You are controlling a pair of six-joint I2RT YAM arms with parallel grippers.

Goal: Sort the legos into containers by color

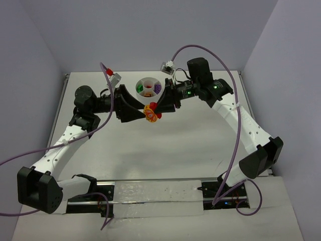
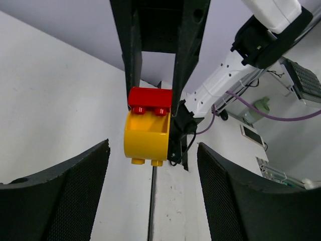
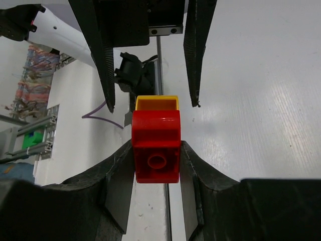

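Step in hand, as I judge it: split the stacked pair so each colour can go to its own section; right pincer (image 3: pixel 156 148) pinches the red brick (image 2: pixel 150 98) flat on both sides, pads pressed against it; left pincer (image 2: pixel 153 150) is spread wide, one finger on each side of the yellow brick (image 2: pixel 145 138), touching neither face; clear gaps show on both sides in the left wrist view. The yellow brick is plugged onto the red one and sticks out from the right pincer toward the left one, roughly centred between my open left fingers; the pair looks held off the table (image 1: pixel 150 150), just on the near side of the bowl (image 1: pixel 140 83); the bowl already holds something red and something purple, in separate sections as far as I can tell. To do this well: close the left fingers squarely on the yellow side walls only, keeping clear of the red brick and the right fingertips; check the grip is centred before pulling; separate along the stud axis, perhaps with a slight tilt to break the clutch, and hold the right grip firm; pull gently, since a sudden release could flick a brick away; do it low and close to the bowl.
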